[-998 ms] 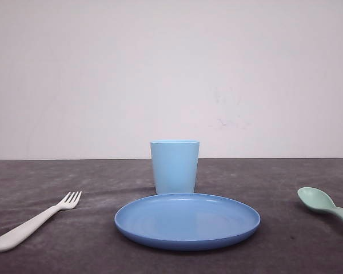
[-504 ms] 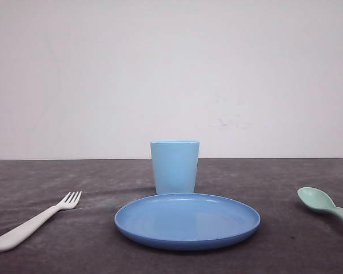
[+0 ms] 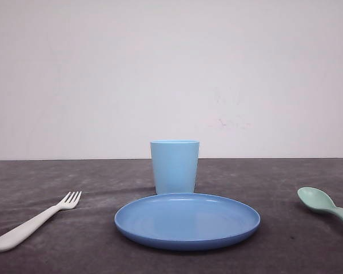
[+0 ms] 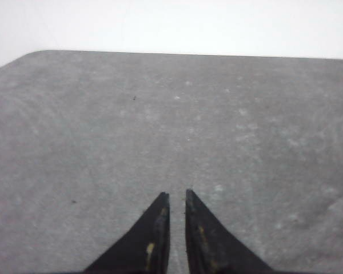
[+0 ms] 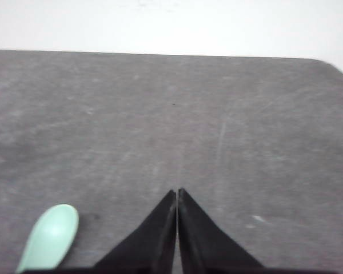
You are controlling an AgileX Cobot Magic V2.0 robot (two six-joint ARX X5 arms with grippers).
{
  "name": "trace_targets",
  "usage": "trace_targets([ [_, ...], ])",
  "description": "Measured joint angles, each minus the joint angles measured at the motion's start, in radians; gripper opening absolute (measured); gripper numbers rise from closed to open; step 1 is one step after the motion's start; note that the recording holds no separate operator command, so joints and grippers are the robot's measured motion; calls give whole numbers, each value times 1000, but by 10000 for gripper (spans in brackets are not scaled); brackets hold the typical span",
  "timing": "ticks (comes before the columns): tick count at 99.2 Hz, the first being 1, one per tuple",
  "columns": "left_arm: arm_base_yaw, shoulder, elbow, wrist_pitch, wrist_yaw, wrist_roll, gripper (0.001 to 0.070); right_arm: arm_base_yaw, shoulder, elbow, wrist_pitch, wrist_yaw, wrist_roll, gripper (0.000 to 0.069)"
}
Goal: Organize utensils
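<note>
The white fork [image 3: 31, 225] lies on the dark table at the front left, tines pointing toward the back. At the right edge lies the pale mint-green spoon [image 3: 323, 204], bowl up, its handle running out of the picture. Its bowl [image 5: 50, 235] also appears in the right wrist view, lying off to one side of my right gripper [image 5: 177, 191], which is shut with nothing in it above bare table. My left gripper [image 4: 176, 195] hovers over bare table as well, its fingers nearly together with only a thin slit and nothing held.
A round blue plate [image 3: 187, 240] sits in the middle near the front, with a light blue cup [image 3: 174, 166] standing upright just behind it. A white wall closes off the back of the grey table [image 3: 274, 177].
</note>
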Motion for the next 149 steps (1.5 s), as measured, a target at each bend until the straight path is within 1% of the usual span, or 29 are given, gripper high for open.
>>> trace_targets([
  [12, 0, 0, 0, 0, 0, -114, 25, 0, 0, 0, 0, -20, 84, 4],
  [20, 0, 0, 0, 0, 0, -156, 25, 0, 0, 0, 1, -34, 122, 4],
  [33, 0, 0, 0, 0, 3, -196, 25, 0, 0, 0, 13, -63, 174, 4],
  [39, 0, 0, 0, 0, 9, -205, 24, 0, 0, 0, 29, -67, 206, 4],
  [51, 0, 0, 0, -3, 54, -216, 23, 0, 0, 0, 53, -69, 265, 4],
  [58, 0, 6, 7, -21, 64, -220, 23, 0, 2, 7, 39, -69, 298, 4],
  [66, 0, 36, 40, -77, 74, -228, 23, 0, 30, 49, 8, -69, 332, 4],
  [74, 0, 96, 113, -113, 81, -240, 23, 0, 89, 131, -17, -70, 348, 4],
  [84, 0, 193, 237, -112, 95, -248, 23, 0, 204, 265, -71, -76, 346, 4],
  [91, 0, 285, 336, -124, 110, -243, 23, 0, 305, 361, -125, -79, 319, 4],
  [100, 0, 421, 468, -206, 132, -223, 23, 1, 430, 479, -211, -93, 257, 4],
  [109, 0, 535, 563, -278, 139, -195, 23, 9, 536, 585, -300, -101, 190, 4],
  [120, -13, 628, 606, -303, 164, -166, 23, 32, 601, 651, -363, -105, 119, 4],
  [127, -26, 656, 606, -317, 180, -153, 23, 47, 619, 664, -367, -105, 92, 4],
  [136, -45, 684, 606, -323, 182, -146, 28, 61, 627, 666, -367, -105, 74, 7],
  [139, -51, 692, 606, -323, 182, -146, 39, 64, 629, 666, -368, -105, 72, 21],
  [142, -58, 700, 606, -323, 182, -146, 64, 69, 630, 667, -369, -105, 71, 53],
  [145, -65, 708, 606, -323, 182, -147, 107, 72, 632, 667, -372, -105, 70, 101],
  [149, -76, 718, 606, -323, 183, -149, 188, 76, 635, 668, -375, -110, 70, 179],
])
